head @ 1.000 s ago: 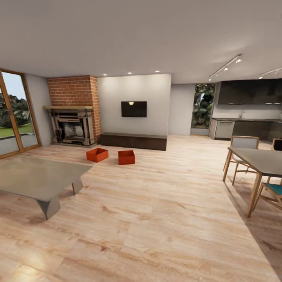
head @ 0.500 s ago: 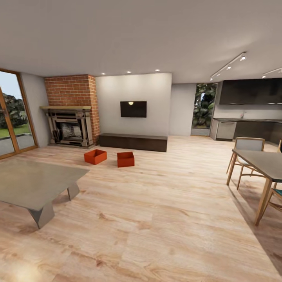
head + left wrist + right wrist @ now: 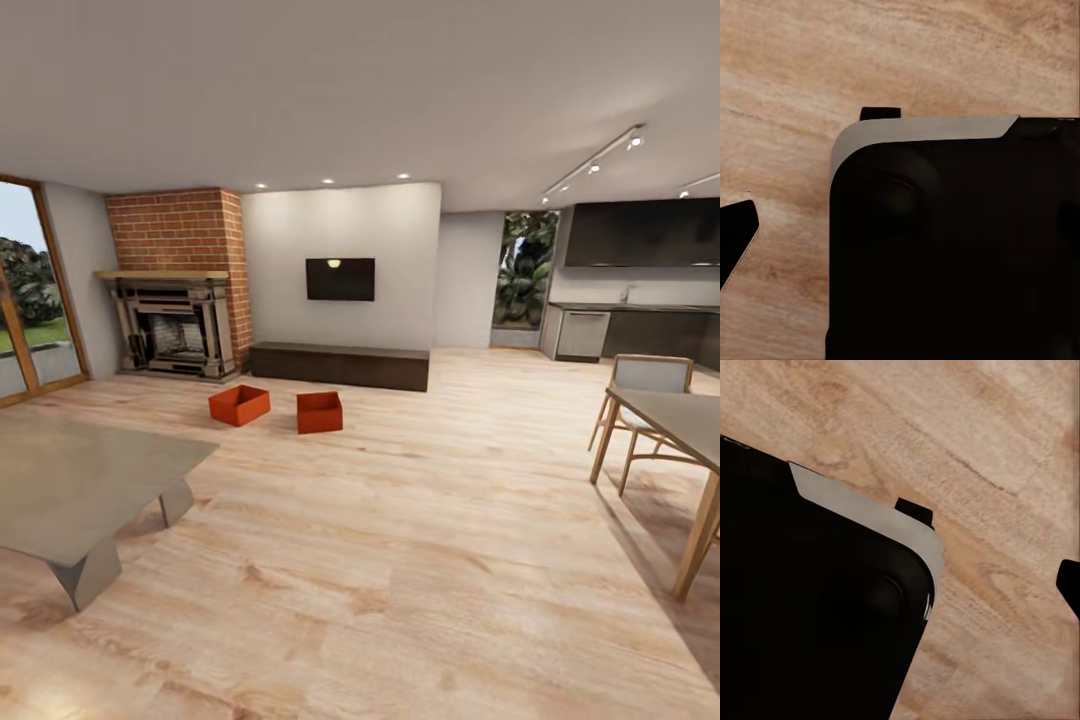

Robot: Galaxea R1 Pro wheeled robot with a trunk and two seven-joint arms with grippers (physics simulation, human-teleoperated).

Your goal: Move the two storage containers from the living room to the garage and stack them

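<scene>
Open-plan home interior: living room joined to dining and kitchen areas.
You are looking at light wood plank flooring (image 3: 420,560), a red brick fireplace (image 3: 178,285), a black wall TV (image 3: 340,279) above a long low dark cabinet (image 3: 340,364), a grey coffee table (image 3: 70,480), a dining table (image 3: 680,420) with chair (image 3: 645,385), dark kitchen units (image 3: 640,285), and glass doors (image 3: 25,300) onto greenery.

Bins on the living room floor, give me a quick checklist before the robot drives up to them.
1. Both bins in sight: left bin and right bin on the wood floor: ok.
2. Bins upright, open side up: ok.
3. Bins apart, not stacked: ok.
4. Straight path across the floor clear: ok.
5. Grey table close on the left of the path: keep off it, ok for now.
6. Grippers open and ready: cannot tell.
</scene>
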